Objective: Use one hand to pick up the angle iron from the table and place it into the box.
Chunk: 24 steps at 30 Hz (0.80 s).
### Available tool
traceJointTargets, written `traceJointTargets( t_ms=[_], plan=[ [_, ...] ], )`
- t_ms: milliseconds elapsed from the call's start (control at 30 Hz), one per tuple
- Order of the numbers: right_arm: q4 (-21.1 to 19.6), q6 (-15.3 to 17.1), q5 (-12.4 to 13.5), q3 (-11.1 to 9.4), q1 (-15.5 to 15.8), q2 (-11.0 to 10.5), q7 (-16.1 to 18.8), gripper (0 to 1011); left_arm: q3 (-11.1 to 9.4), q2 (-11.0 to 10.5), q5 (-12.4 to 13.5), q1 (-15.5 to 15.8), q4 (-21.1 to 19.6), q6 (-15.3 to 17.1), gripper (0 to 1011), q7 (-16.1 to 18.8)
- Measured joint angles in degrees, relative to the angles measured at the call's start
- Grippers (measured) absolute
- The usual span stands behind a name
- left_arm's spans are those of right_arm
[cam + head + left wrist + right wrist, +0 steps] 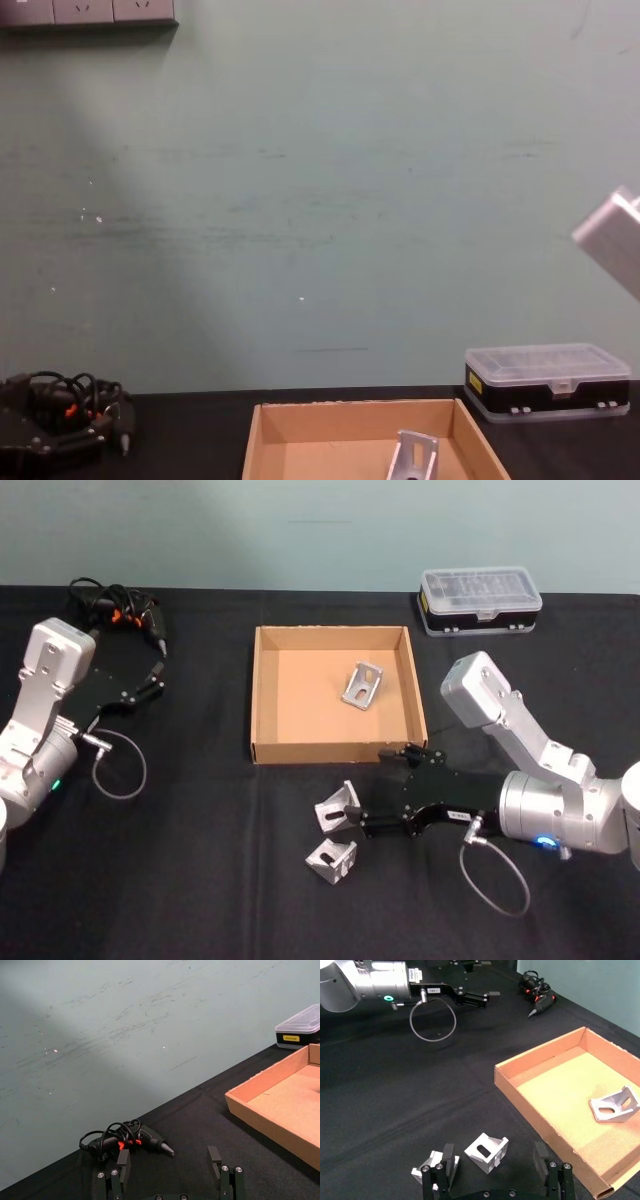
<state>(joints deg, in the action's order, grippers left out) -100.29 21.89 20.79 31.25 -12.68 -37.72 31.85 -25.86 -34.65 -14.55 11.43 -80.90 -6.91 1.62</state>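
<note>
both arms are low over the desk point(200, 900). the right arm comes in from the right edge, its grey housing point(482, 692) raised and the black wrist almost flat, pointing toward the robot's left. the right end effector point(366, 792) is just in front of the box point(257, 695), its fingers point(539, 1155) spread wide and gripping nothing. the first angle iron point(487, 1152) lies on the desk in the gap between them; whether it touches a finger, i cannot tell. the second angle iron point(419, 1172) lies just beside the other finger, partly hidden by it. the left end effector point(158, 678) is parked at the desk's left side, also open and empty, near a black power tool point(120, 608) with a coiled cable. the box holds a third angle iron point(363, 685), toward its right wall. a plastic case point(480, 600) with a clear lid stands behind the box, to the right.
</note>
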Motion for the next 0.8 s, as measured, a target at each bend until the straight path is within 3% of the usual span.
traceJointTargets(
  t_ms=[433,800],
  plan=[
    [3.9,0.3,-0.9,2.0,-1.6,2.1,-0.7,1003,0.0,0.0,0.0,0.0,0.0,0.0,1000,0.0],
    [4.9,0.5,-1.2,2.5,-2.1,3.3,-0.9,1002,0.0,0.0,0.0,0.0,0.0,0.0,1000,0.0]
  ],
)
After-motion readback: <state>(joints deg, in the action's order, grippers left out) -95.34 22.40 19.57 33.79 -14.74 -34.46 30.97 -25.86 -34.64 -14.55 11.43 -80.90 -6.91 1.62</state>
